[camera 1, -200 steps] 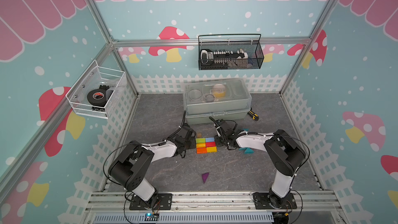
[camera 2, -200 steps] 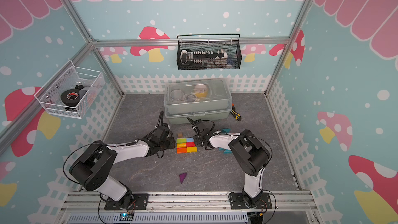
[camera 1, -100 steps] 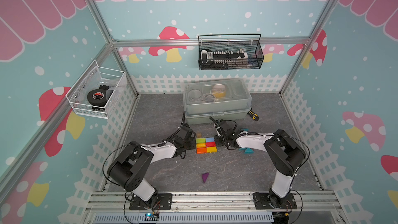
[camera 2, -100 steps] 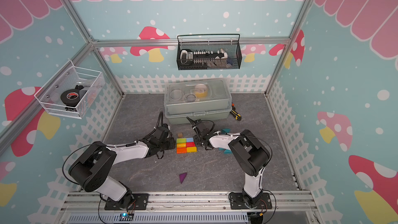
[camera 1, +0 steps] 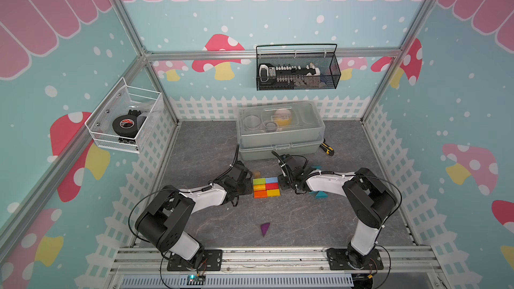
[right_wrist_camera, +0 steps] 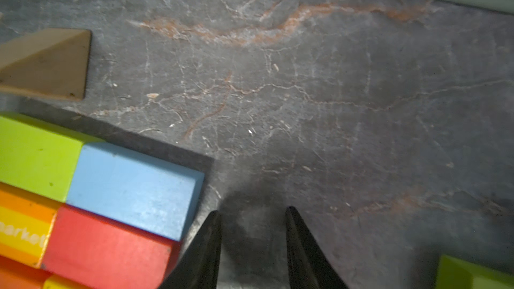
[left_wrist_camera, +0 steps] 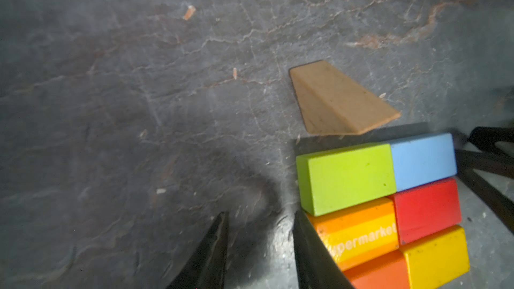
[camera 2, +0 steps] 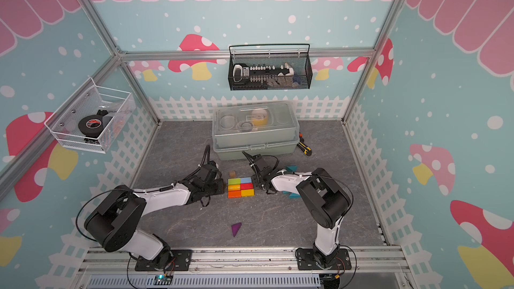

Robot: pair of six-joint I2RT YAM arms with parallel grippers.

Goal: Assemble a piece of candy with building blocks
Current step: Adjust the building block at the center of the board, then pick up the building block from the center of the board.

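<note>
Grey stone-patterned tabletop (camera 1: 222,218). At its centre, six building blocks (camera 1: 266,187) lie packed in a flat rectangle (green, blue, orange, red, yellow). The left gripper (left_wrist_camera: 259,214) and right gripper (right_wrist_camera: 251,210) flank it, fingers slightly spread, empty. A tan wedge (left_wrist_camera: 333,98) lies just beside it.

White lettering on the yellow band of the orange striped block (left_wrist_camera: 358,239) reads "upermarket", its start hidden. The right wrist view shows only "market" on that block (right_wrist_camera: 23,234). The red label on the tape roll (camera 1: 124,124), far left, is too small to read.
</note>
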